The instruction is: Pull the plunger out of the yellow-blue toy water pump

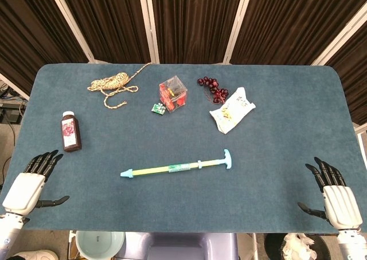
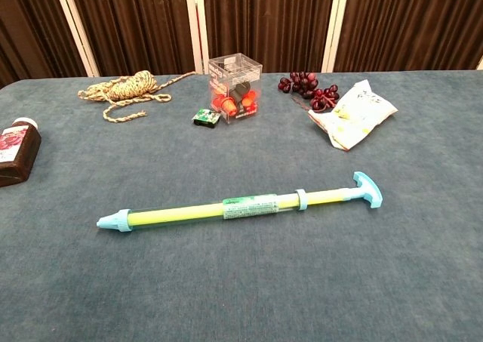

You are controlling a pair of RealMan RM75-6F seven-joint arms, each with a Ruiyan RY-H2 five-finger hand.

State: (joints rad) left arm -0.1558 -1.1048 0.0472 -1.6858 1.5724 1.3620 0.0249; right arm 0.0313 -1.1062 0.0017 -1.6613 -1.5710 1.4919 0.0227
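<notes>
Pump (image 1: 178,167) lies flat near the middle of the bench (image 1: 287,151), a little toward my edge, its long body running from 8 o'clock to 2 o'clock in the head view. The blue nozzle (image 2: 113,221) is at the 8 o'clock end and the blue T-handle (image 2: 367,189) of the plunger at the 2 o'clock end; a short stretch of plunger rod shows between the handle and the blue collar (image 2: 300,199), the rest sits inside the yellow barrel. A green label wraps the barrel near its middle.

My left hand (image 1: 26,188) hovers over the 8 o'clock corner of the bench, released, fingers apart and pointing away from me, holding nothing. My right hand (image 1: 335,197) hovers over the 4 o'clock corner, likewise released with fingers spread and thumb out to the side. Both are well apart from the pump, and neither shows in the chest view.

Toward 12 o'clock from the pump stands a clear box (image 1: 173,92) with red and orange pieces inside, a small green packet (image 1: 157,108) just beside it. At 11 o'clock lies a coil of rope (image 1: 113,83), at 1 o'clock a bunch of dark grapes (image 1: 213,88) touching a white snack bag (image 1: 231,110). At 9 o'clock a small bottle (image 1: 70,131) with a white cap lies on its side.
</notes>
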